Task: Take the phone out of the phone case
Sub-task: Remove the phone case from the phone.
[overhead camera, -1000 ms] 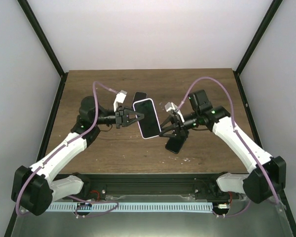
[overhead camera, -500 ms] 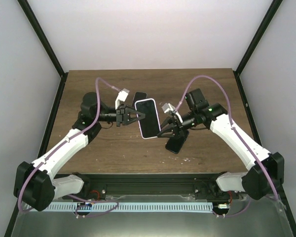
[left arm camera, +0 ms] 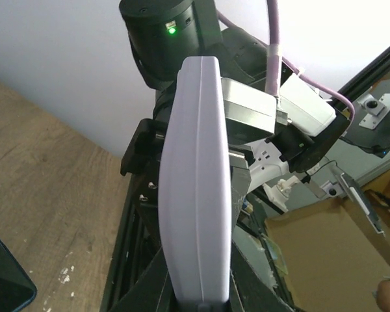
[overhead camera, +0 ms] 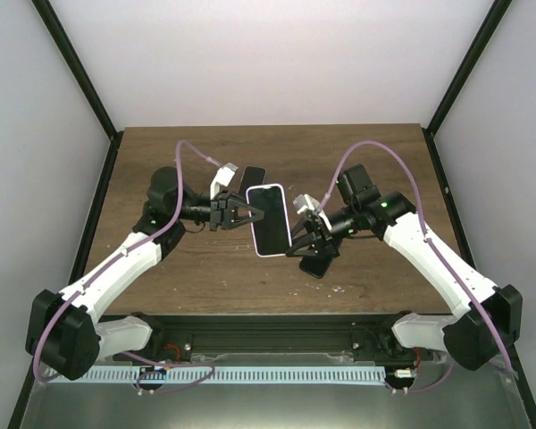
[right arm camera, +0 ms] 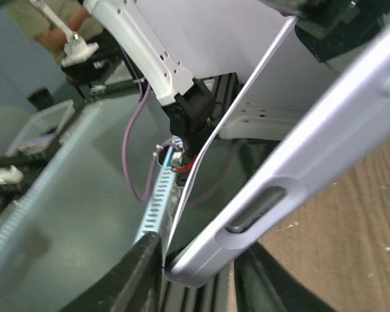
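Observation:
The phone (overhead camera: 270, 220), dark screen up, sits in a pale lavender phone case (overhead camera: 258, 252) held in the air over the table's middle. My left gripper (overhead camera: 250, 213) is shut on the case's left long edge. In the left wrist view the case's side (left arm camera: 195, 195) rises straight out of the left gripper (left arm camera: 198, 296). My right gripper (overhead camera: 297, 246) is partly open around the case's lower right corner. In the right wrist view that corner (right arm camera: 208, 263), with a side button (right arm camera: 257, 211), sits in my right gripper (right arm camera: 201, 276), and a thin pale edge (right arm camera: 208, 153) stands off it.
Two dark flat slabs lie on the wooden table (overhead camera: 161, 152): one (overhead camera: 253, 173) just behind the held phone, one (overhead camera: 317, 263) under the right gripper. The first slab's corner (left arm camera: 3, 286) shows in the left wrist view. Black frame posts (overhead camera: 80, 80) flank the table.
The held phone has shifted slightly down and to the right. The right gripper slid down along the case's right edge toward its lower corner. The left gripper's hold is unchanged.

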You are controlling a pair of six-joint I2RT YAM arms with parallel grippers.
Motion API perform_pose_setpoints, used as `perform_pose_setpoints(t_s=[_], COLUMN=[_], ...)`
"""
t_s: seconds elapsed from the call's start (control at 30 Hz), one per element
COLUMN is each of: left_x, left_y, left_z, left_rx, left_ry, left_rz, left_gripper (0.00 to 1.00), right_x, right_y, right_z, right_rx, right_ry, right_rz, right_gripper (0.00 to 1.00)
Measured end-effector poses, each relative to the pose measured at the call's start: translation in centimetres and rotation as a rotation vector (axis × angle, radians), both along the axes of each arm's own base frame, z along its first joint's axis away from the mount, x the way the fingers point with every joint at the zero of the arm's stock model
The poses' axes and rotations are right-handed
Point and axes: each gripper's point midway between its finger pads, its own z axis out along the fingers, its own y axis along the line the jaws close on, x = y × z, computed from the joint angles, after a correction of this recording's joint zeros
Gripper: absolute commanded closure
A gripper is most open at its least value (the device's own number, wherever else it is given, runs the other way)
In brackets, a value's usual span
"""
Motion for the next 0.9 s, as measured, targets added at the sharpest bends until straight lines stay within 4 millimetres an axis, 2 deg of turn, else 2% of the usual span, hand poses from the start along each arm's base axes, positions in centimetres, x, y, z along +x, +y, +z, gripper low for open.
perform_pose_setpoints(t_s=[0.13, 0.43, 0.67, 0.9], left_x=[0.1, -0.1, 0.0, 0.3], left_y=[-0.1, -0.1, -0.1, -0.3], left_z=[-0.5, -1.5, -1.6, -1.8], left_rx=[0.024, 0.063, 0.066, 0.069], left_ry=[0.051, 0.091, 0.099, 0.113], left_rz=[-0.008, -0.016, -0.019, -0.023], left_gripper=[1.0, 1.0, 1.0, 1.0], right_x=[0.1, -0.1, -0.1, -0.4], right_y=[-0.1, -0.3, -0.4, -0.5], right_z=[-0.3, -0.4, -0.7, -1.0], right_rx=[-0.01, -0.021, -0.032, -0.043], right_ry=[-0.041, -0.065, -0.072, -0.082], right_rz=[-0.001, -0.003, -0.003, 0.01], right_gripper=[0.64, 0.72, 0.64, 0.68])
